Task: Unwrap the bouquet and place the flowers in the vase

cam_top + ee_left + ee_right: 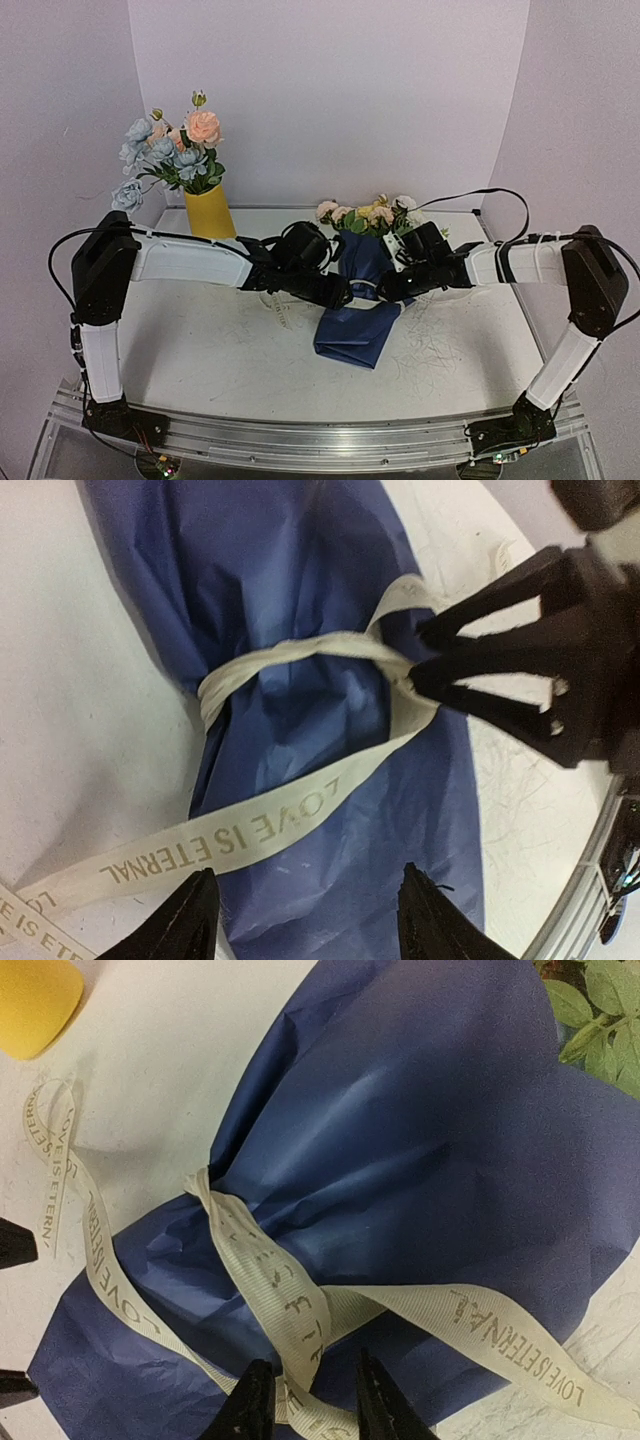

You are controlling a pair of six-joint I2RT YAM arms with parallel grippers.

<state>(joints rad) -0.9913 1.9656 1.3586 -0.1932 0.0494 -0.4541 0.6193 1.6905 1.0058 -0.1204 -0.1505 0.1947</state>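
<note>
The bouquet (362, 262) lay on the bench (200, 350), its cream ribbon (290, 825) tied. The left tool (308, 880) hovered open above the blue paper (300, 600). The right tool (313, 1365) straddled the ribbon, grip unclear. A sideways tug could cinch it tighter or drag the bundle.

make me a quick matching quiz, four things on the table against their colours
Things:
1. vase
2. paper
3. ribbon
4. leaves

Colours:
a. cream
b. green
c. yellow
d. blue

Pairs: 1-c, 2-d, 3-a, 4-b
</note>
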